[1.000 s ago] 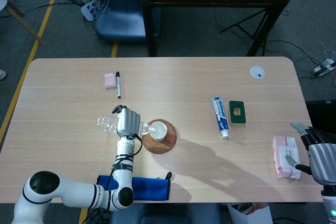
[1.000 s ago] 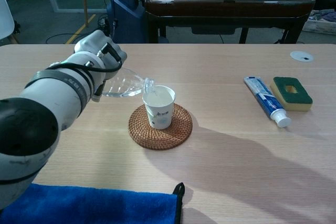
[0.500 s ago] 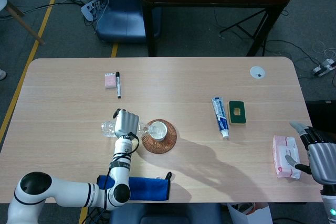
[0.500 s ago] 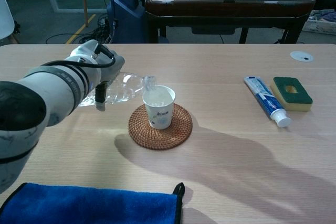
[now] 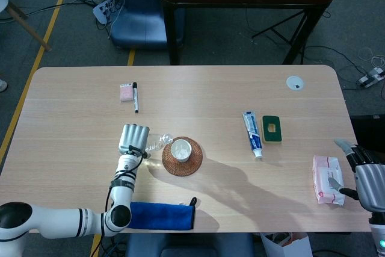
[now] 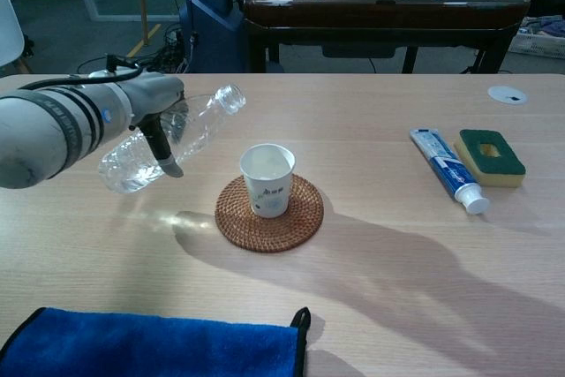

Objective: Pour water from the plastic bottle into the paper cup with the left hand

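My left hand (image 6: pixel 146 108) (image 5: pixel 132 138) grips a clear plastic bottle (image 6: pixel 168 139) (image 5: pixel 153 143) in the air, left of the cup. The bottle is tilted with its open neck up and to the right, its mouth clear of the cup's rim. A white paper cup (image 6: pixel 267 179) (image 5: pixel 180 150) stands upright on a round woven coaster (image 6: pixel 269 213) (image 5: pixel 182 156). My right hand (image 5: pixel 361 176) shows only in the head view, at the table's right edge by a tissue pack, fingers apart and empty.
A blue cloth (image 6: pixel 150 346) (image 5: pixel 159 215) lies at the near edge. A toothpaste tube (image 6: pixel 447 170) and a green sponge (image 6: pixel 490 157) lie to the right. A pen (image 5: pixel 135 97) and pink eraser (image 5: pixel 126 91) sit at the far left, a tissue pack (image 5: pixel 327 179) far right.
My left hand has drawn back to the left and tipped the bottle up, so its mouth has left the cup's rim and now points upward.
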Robot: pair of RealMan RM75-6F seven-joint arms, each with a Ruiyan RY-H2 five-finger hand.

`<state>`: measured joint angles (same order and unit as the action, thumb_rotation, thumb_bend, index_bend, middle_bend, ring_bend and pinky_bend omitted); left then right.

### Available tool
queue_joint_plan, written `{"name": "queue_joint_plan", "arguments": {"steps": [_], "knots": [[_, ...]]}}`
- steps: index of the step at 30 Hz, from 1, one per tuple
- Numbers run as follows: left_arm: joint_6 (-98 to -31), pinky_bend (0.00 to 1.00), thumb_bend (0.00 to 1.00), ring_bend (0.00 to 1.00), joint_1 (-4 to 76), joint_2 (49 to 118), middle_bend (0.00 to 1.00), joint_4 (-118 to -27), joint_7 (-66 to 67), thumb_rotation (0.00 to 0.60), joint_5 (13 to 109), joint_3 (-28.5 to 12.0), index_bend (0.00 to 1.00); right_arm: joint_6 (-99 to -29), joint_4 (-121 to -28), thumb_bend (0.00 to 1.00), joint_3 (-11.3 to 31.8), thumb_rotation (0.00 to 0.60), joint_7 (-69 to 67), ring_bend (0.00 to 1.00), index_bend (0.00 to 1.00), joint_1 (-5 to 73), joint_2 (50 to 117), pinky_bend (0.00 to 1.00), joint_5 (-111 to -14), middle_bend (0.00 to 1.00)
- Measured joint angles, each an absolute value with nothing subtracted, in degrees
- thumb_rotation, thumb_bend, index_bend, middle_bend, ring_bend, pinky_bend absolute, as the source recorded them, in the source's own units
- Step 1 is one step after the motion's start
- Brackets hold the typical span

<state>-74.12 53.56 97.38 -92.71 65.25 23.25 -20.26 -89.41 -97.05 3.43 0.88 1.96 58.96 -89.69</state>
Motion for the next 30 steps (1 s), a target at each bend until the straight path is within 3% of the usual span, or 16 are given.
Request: {"name": "queue_joint_plan", "arguments": {"steps": [12,21,30], "knots": [[-71.24,0.4,0.02,0.38,44.32,93.73,0.78,-90.79,34.08,0.6,38.52,-20.66,0.72,-89.44,-97.16,0.13,3.64,0.6,0.82,0.21,0.18,1.82,58.89,0.44,-89.06,0.23],[-69.24,0.4,0.02,0.38,38.79,92.73,0.78,-88.83,18.85,0.6,39.42,-23.42,0.72,-88.48,-97.13,0.13,3.56,0.6,1.29,0.21,0.18,2.25,59.16,0.44,-88.89,0.23],[-68.87,0.4,0.02,0.38,35.77,94.43,0.78,-84.26,9.19,0.6,43.57,-23.12,0.72,-88.22,-97.26,0.13,3.37,0.6,1.91,0.21,0.18,2.36,59.35,0.44,-89.11,0.23]]}}
